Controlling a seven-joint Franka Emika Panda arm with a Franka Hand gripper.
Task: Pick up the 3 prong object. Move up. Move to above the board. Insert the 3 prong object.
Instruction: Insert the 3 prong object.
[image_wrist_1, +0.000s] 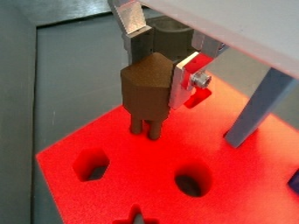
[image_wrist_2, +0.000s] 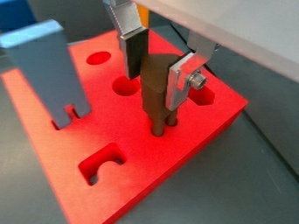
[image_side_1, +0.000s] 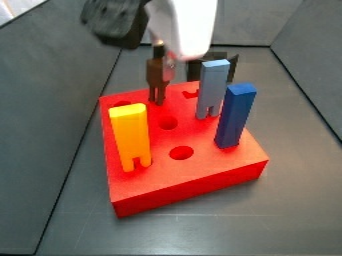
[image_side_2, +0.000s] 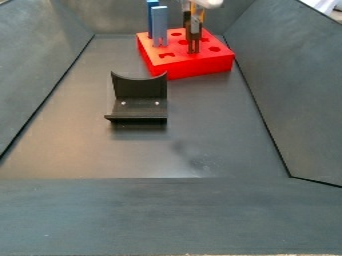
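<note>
The 3 prong object (image_wrist_1: 143, 92) is a slim dark-brown block held upright between my gripper's (image_wrist_1: 159, 63) silver fingers. Its thin prongs point down and their tips meet the top face of the red board (image_wrist_1: 111, 144). Whether they sit inside holes I cannot tell. In a wrist view the object (image_wrist_2: 155, 103) stands by a round hole near the board's (image_wrist_2: 146, 179) edge, with the gripper (image_wrist_2: 156, 74) shut on it. In a side view the gripper (image_side_1: 158, 62) holds the object (image_side_1: 156, 82) over the board's (image_side_1: 201, 178) far left part. It also shows in a side view (image_side_2: 194, 40).
On the board stand a yellow two-legged block (image_side_1: 128, 135), a blue block (image_side_1: 237, 115) and a light-blue block (image_side_1: 211, 88), the last close beside the gripper (image_wrist_2: 47, 70). The fixture (image_side_2: 136, 98) stands on the grey floor in front of the board (image_side_2: 201, 65). Sloping grey walls surround the floor.
</note>
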